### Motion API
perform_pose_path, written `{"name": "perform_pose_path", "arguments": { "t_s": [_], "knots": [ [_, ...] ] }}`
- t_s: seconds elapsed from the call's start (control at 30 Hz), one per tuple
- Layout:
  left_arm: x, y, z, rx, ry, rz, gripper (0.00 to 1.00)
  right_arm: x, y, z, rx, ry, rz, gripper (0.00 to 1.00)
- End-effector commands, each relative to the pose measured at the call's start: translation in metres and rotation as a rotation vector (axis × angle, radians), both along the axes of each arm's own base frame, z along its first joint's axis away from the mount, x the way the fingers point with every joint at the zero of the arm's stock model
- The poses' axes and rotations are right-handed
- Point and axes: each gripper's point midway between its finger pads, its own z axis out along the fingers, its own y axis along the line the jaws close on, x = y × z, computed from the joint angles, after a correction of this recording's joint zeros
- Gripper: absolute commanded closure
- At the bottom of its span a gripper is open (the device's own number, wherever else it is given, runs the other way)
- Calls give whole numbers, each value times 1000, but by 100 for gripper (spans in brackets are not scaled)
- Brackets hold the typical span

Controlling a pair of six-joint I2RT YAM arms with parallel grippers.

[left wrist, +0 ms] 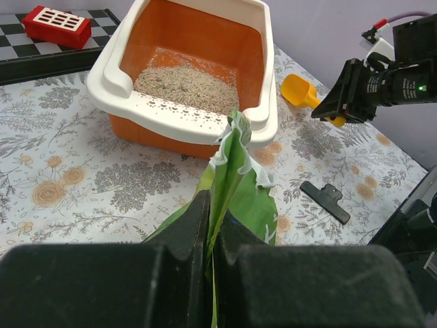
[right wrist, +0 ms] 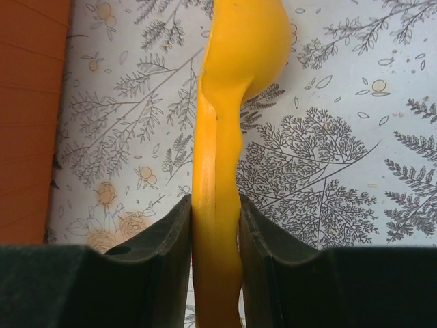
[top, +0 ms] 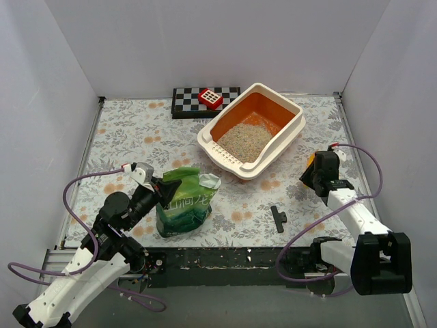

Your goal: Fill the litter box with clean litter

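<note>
Top external view: our left claw [top: 162,186] pinches the green bag [top: 183,205] near-left, our right claw [right wrist: 215,212] clamps the scoop [right wrist: 242,48] right of the far-centre litter box [top: 229,156] holding clean litter [top: 246,139]; we fear the slick bag slipping and spilling.

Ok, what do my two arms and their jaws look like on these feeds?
Both the left arm and right arm have white link shells with black joint housings and black, blocky jaws. A thin purple cable loops alongside each one. The right wrist housing shows a small green light and a red-tipped plug.
</note>
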Motion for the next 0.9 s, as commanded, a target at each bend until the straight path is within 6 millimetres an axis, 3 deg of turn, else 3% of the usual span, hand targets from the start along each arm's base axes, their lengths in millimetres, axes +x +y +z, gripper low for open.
{"name": "perform_pose_path", "arguments": {
  "t_s": [0.0, 0.17, 0.3, 0.43, 0.53, 0.67, 0.87],
  "knots": [
    [-3, 1, 33, -83, -64, -1, 100, 8, 5, 1, 46, 3, 19, 57],
    [-11, -6, 36, -68, -69, -66, 100, 6, 7, 22, 16, 10, 80, 34],
    [-21, -15, 33, -38, -66, -146, 100, 4, 17, 66, -12, -70, 211, 28],
    [-38, -34, 34, -1, -94, -304, 100, 0, 53, 124, -2, -252, 492, 25],
    [-53, -52, 42, 20, -119, -455, 100, -13, 79, 152, 26, -350, 679, 24],
    [-70, -73, 67, 5, -179, -641, 100, -27, 101, 161, 64, -410, 811, 25],
    [-68, -104, 102, 3, -252, -823, 100, -44, 117, 169, 103, -448, 925, 26]
  ]
}}
